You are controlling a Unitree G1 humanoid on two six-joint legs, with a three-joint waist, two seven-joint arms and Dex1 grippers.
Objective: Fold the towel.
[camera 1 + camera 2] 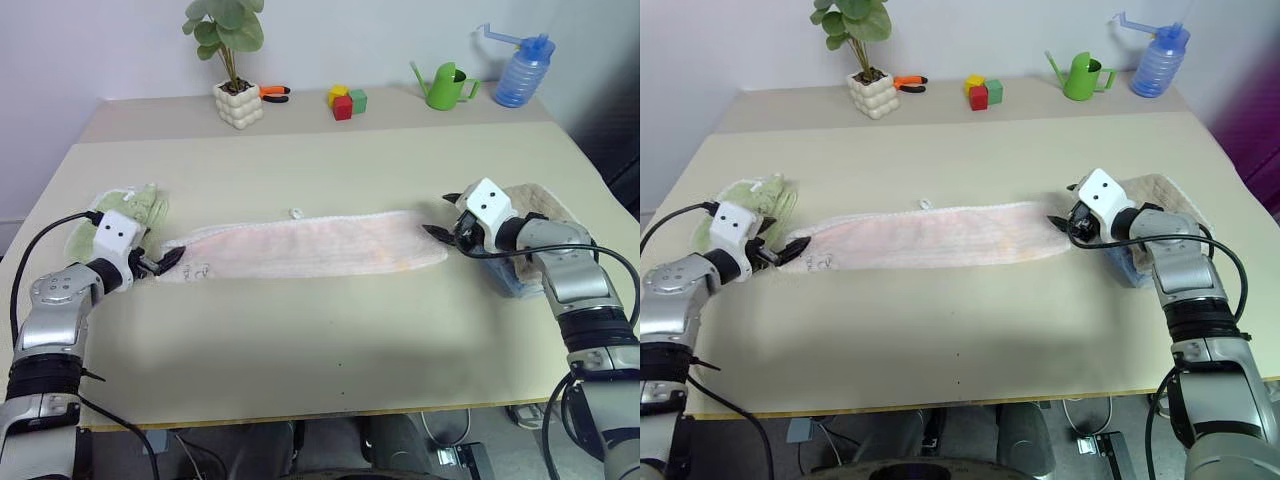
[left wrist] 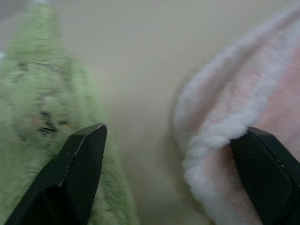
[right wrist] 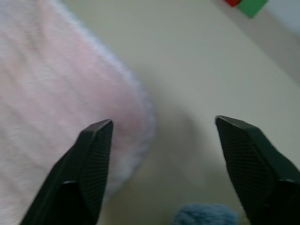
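The towel (image 1: 310, 248) is pale pink and lies as a long folded strip across the middle of the table (image 1: 320, 340), with a small loop (image 1: 296, 213) on its far edge and a dark print (image 1: 200, 270) near its left end. My left gripper (image 1: 165, 262) is at the strip's left end, open, one finger (image 2: 82, 168) over the green towel and the other finger (image 2: 267, 173) on the pink edging (image 2: 225, 126). My right gripper (image 1: 440, 215) is at the right end, open, one finger (image 3: 91, 164) over the pink pile (image 3: 56, 93). Neither gripper holds anything.
A light green towel (image 1: 125, 210) lies just left of the left gripper. A beige towel (image 1: 545, 200) over a blue thing (image 1: 510, 275) sits behind my right wrist. Along the back stand a potted plant (image 1: 237, 95), orange pliers (image 1: 273, 94), coloured blocks (image 1: 346, 101), a green watering can (image 1: 445, 87) and a blue bottle (image 1: 522, 75).
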